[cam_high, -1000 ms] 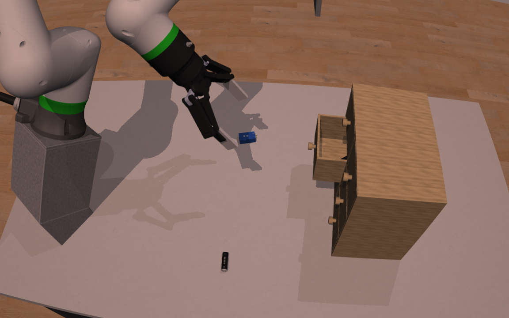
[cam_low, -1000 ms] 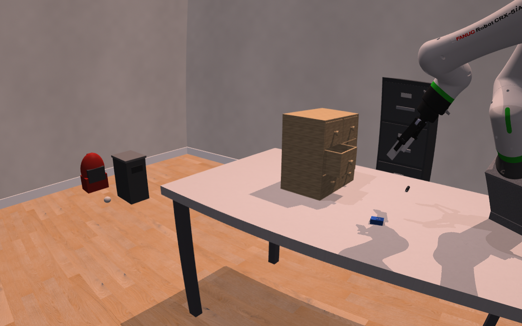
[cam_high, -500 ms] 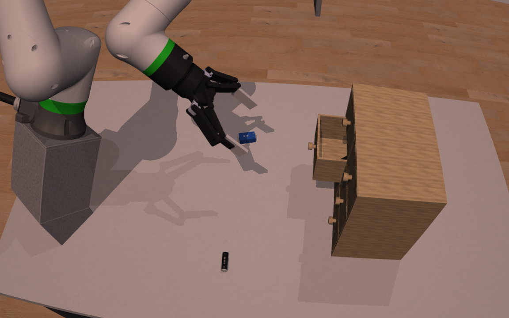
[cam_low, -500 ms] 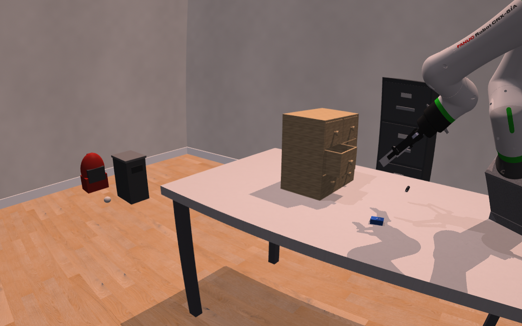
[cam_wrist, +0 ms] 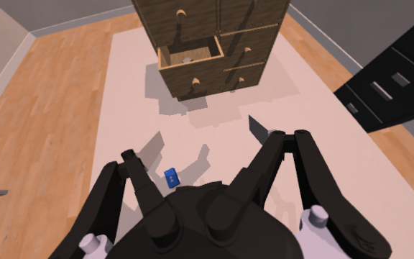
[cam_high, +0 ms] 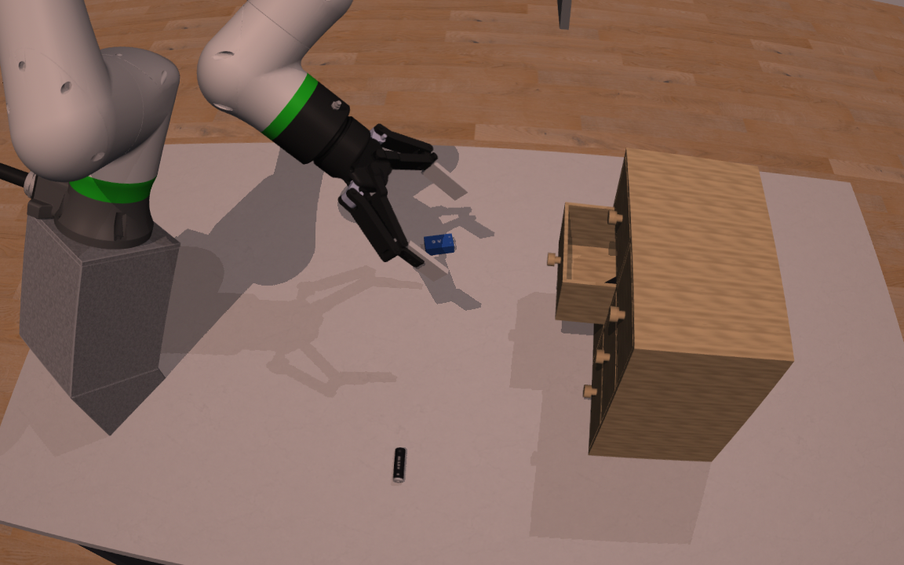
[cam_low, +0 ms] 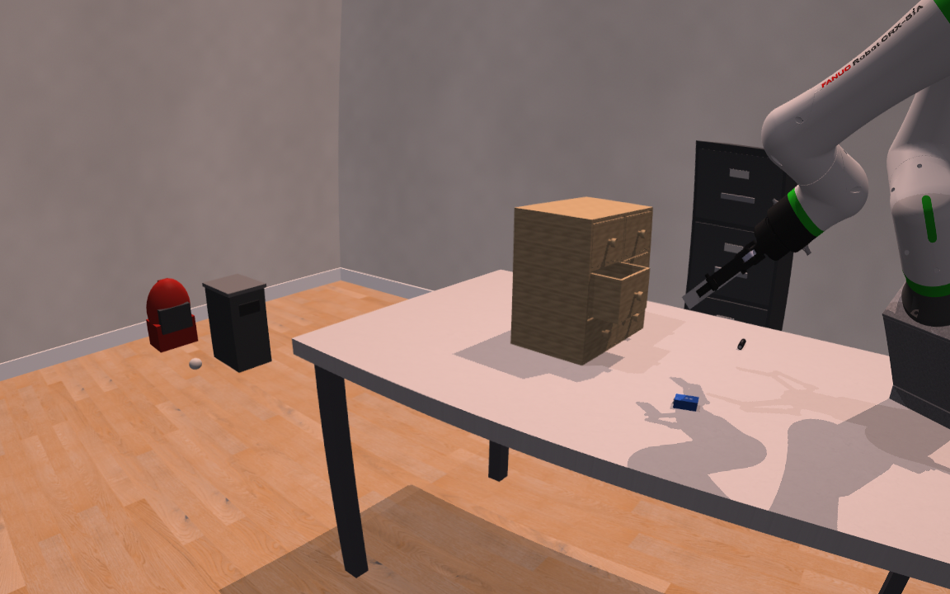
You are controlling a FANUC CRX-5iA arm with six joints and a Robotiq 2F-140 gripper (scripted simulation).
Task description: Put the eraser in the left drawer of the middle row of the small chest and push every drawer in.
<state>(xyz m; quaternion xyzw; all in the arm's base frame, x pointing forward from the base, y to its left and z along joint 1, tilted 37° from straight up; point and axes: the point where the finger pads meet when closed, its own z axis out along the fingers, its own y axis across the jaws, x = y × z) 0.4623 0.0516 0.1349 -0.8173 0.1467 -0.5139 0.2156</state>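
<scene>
The small chest (cam_high: 708, 260) (cam_low: 548, 280) (cam_wrist: 244, 72) stands upright. The left drawer of its middle row (cam_high: 581, 302) (cam_low: 632, 295) (cam_wrist: 178, 80) is pulled partly out; the other visible drawers look pushed in. A small pale piece, probably the eraser (cam_wrist: 187, 60), lies inside that drawer, partly hidden by its front wall. In the top view only a dark corner shows by the drawer's side wall. My gripper (cam_high: 450, 231) (cam_low: 691, 297) (cam_wrist: 204, 130) is wide open and empty, tilted toward the chest, above the table and some way in front of the open drawer.
A blue block battery (cam_high: 439, 243) (cam_low: 686, 403) (cam_wrist: 172, 178) lies on the table near and below my fingers. A black round battery (cam_high: 399, 464) (cam_low: 741, 344) lies farther off on the table (cam_high: 300, 484). A dark filing cabinet (cam_low: 711, 214) (cam_wrist: 401, 72) stands beyond the table.
</scene>
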